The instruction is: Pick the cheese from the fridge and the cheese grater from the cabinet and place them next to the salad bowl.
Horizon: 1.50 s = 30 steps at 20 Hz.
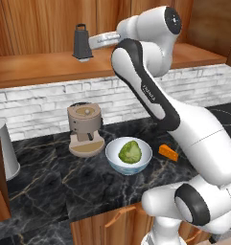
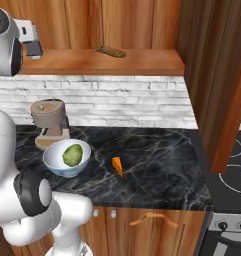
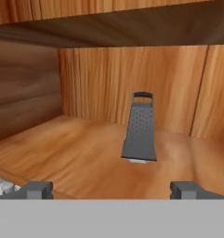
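I am holding my tool spread wide, level with the cabinet shelf; the cheese grater is standing upright ahead, apart, beyond my fingertips, right of their centre.

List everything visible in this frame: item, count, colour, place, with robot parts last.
cheese grater: 1, dark grey, upright on cabinet shelf
cabinet: 1, brown wood, above counter
brown lump: 1, on shelf, too small to identify
coffee machine: 1, tan, on counter
salad bowl: 1, white-bluish, holds green lettuce
cheese: 1, orange wedge, beside bowl
counter: 1, black marble
stove: 1, black, counter's end
gripper: 1, open, facing grater
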### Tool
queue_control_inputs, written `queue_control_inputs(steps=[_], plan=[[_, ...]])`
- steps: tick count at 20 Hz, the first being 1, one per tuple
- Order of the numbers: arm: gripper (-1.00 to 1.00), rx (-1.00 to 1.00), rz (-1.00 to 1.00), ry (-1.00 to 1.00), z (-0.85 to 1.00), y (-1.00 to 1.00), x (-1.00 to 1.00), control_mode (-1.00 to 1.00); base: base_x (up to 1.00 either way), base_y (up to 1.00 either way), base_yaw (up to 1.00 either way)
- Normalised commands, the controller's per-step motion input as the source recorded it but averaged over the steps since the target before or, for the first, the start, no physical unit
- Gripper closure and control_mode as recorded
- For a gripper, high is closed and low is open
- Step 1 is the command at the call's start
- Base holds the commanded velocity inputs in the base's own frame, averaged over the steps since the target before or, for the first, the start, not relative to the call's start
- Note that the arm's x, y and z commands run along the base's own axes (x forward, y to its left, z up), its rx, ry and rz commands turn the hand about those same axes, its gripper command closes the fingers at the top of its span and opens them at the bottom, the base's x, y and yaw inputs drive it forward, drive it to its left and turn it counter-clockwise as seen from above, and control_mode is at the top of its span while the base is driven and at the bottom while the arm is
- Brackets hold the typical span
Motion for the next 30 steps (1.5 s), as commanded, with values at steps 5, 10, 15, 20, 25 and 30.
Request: queue_control_inputs(steps=[5, 10, 15, 20, 25, 30], plan=[[-1.0, -0.1, 0.0, 0.0, 0.12, 0.0, 0.11, -1.0, 0.0, 0.0, 0.0], [-1.0, -0.04, -0.01, -0.24, -0.33, 0.0, 0.01, -1.0, 0.0, 0.0, 0.0], [-1.0, -0.01, 0.0, -0.45, -0.37, 0.0, 0.0, -1.0, 0.0, 0.0, 0.0], [-1.0, 0.02, -0.05, 0.09, 0.22, 0.0, 0.1, -1.0, 0.0, 0.0, 0.0], [-1.0, 0.05, -0.06, 0.23, 0.3, 0.0, 0.21, -1.0, 0.0, 0.0, 0.0], [-1.0, 0.05, -0.07, 0.09, 0.03, 0.0, 0.2, -1.0, 0.0, 0.0, 0.0]])
